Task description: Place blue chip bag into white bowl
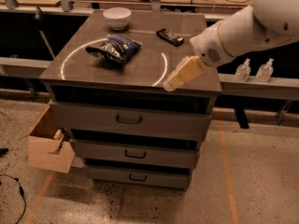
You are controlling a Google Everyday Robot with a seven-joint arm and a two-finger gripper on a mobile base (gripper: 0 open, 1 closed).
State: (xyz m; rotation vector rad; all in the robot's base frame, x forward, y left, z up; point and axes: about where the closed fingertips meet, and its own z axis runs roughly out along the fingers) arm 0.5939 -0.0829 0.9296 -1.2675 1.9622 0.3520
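The blue chip bag [113, 49] lies on the grey cabinet top [140, 66], left of the middle, inside a bright ring of light. The white bowl [117, 17] stands upright and empty at the back left of the top, a short way behind the bag. My gripper [170, 84] is cream-coloured and hangs from the white arm [243, 29] that comes in from the upper right. It points down and left over the front right part of the top, well to the right of the bag, and holds nothing.
A flat black bar packet [169, 36] lies at the back right of the top. The cabinet has three drawers [128, 120] below. An open cardboard box [49, 141] stands at its left side. Two clear bottles [243, 70] stand on a ledge to the right.
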